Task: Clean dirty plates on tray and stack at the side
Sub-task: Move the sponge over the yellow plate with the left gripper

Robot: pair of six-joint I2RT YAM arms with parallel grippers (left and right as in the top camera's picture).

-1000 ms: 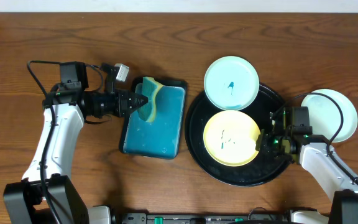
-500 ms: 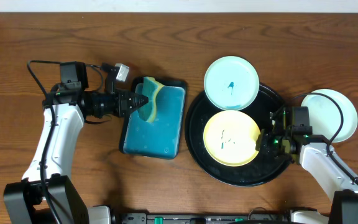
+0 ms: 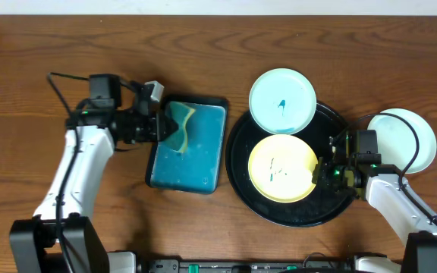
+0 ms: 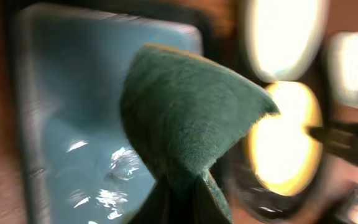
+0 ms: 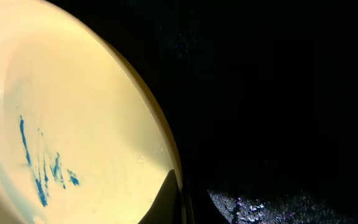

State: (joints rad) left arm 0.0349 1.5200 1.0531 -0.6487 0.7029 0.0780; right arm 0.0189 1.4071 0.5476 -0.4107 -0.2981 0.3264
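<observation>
The plates [image 3: 275, 155] occupied the right half of the bench [image 3: 67, 45]. At the left, the left end effector [image 3: 163, 126] clenched a green-and-yellow sponge [image 3: 179, 125] above the teal tray [image 3: 199, 163]. The scribbled yellow plate [image 3: 279, 171] lay in the black tray [image 3: 294, 216], and a marked mint plate [image 3: 282, 100] overlapped its far rim. The right end effector [image 3: 323, 173] pinched the yellow plate's right edge. A plain mint plate [image 3: 416, 144] rested on the bench, just right of the black tray.
</observation>
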